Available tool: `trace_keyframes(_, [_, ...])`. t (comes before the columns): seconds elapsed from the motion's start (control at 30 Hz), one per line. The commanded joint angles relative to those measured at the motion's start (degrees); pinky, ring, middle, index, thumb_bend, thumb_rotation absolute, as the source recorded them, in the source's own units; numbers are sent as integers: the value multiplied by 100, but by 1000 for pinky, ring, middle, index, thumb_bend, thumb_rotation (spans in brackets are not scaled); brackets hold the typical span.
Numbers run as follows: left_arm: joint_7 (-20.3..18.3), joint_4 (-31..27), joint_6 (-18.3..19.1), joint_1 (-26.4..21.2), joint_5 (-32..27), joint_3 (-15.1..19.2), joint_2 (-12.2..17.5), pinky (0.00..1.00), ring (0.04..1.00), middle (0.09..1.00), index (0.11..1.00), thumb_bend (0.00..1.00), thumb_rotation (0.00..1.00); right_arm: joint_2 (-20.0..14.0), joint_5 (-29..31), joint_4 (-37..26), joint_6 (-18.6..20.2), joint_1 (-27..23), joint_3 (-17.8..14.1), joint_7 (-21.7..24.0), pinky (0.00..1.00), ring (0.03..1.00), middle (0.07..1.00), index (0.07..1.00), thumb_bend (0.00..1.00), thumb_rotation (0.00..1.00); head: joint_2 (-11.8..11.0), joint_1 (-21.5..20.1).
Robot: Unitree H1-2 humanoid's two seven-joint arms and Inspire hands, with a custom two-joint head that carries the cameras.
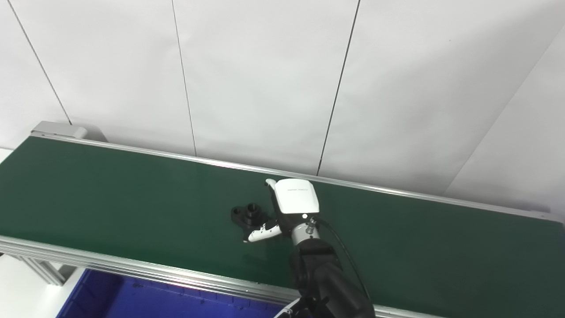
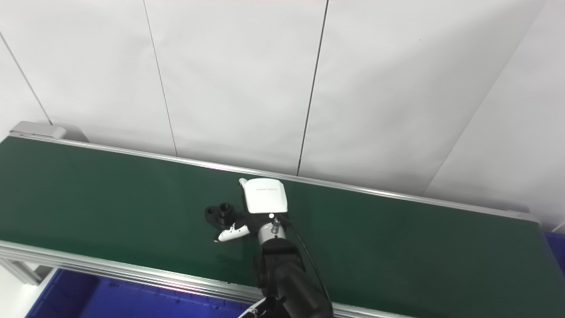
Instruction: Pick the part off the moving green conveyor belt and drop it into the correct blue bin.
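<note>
A small black part (image 1: 247, 214) with a short round boss lies on the green conveyor belt (image 1: 110, 198), near its middle. My right hand (image 1: 287, 207) reaches over the belt from the bottom edge, white back facing up, just right of the part. Its thumb (image 1: 261, 232) sticks out below the part and a fingertip (image 1: 269, 181) shows above it, so the part lies between them. The hand looks open and I cannot see it gripping the part. The part (image 2: 220, 213) and the hand (image 2: 260, 203) also show in the right eye view. My left hand is not in view.
A blue bin (image 1: 132, 300) stands below the belt's near rail at the bottom left. A corner of another blue bin (image 2: 558, 247) shows past the belt's right end. Aluminium rails (image 1: 132, 267) edge the belt. A white panel wall stands behind.
</note>
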Motion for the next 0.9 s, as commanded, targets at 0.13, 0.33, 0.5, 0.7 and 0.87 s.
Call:
trace_keyframes(0.13, [103, -314, -206, 104, 153, -188, -216, 841, 911, 944, 919, 905, 583, 66, -29, 136, 135, -341, 48, -148, 292, 452, 666, 837, 958, 578, 23, 65])
trace_keyframes(0.33, [123, -407, -199, 178, 173, -234, -251, 835, 912, 945, 921, 910, 582, 65, 58, 366, 112, -348, 81, -165, 231, 360, 567, 827, 951, 574, 64, 148])
trace_keyframes(0.5, [127, -486, -184, 233, 212, -250, -266, 825, 909, 944, 923, 912, 585, 67, 205, 517, 66, -348, 90, -115, 191, 287, 462, 782, 928, 568, 93, 190])
trace_keyframes(0.7, [133, -550, -177, 276, 234, -253, -283, 812, 904, 943, 924, 908, 582, 51, 338, 654, 11, -340, 186, -221, 108, 173, 266, 530, 714, 371, 122, 199])
trace_keyframes(0.87, [123, -566, -194, 282, 221, -269, -275, 808, 899, 943, 925, 900, 581, 25, 406, 671, 121, -332, 273, -194, 64, 134, 221, 482, 522, 124, 145, 216])
